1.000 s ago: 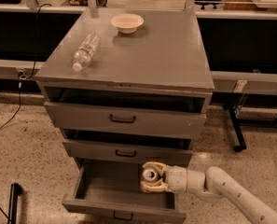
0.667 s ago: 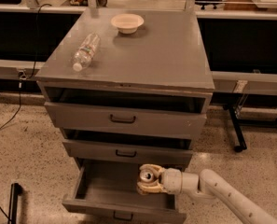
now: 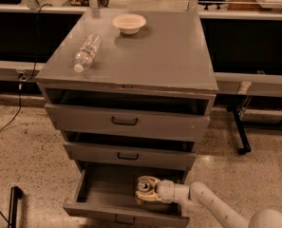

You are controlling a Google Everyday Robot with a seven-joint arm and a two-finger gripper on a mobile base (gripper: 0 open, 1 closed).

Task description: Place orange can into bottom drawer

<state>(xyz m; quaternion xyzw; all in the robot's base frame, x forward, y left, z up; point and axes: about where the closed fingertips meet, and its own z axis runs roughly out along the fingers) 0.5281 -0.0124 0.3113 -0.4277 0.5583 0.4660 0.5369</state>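
Observation:
The bottom drawer (image 3: 102,210) of the grey cabinet is pulled far open, its small dark handle at the front edge. My gripper (image 3: 144,190) reaches in from the lower right and sits inside the drawer, near its middle right. It is shut on the orange can (image 3: 142,186), whose silver top faces up between the pale fingers. The can is low in the drawer; I cannot tell whether it touches the drawer floor.
The two drawers above, the top one (image 3: 126,121) and the middle one (image 3: 127,156), are pulled out a little. A clear plastic bottle (image 3: 87,52) lies on the cabinet top, and a pale bowl (image 3: 129,22) stands at the back. A black stand leg (image 3: 239,134) is at the right.
My gripper with the can has moved a little to the left and lower into the bottom drawer. The drawers, bottle and bowl have not moved.

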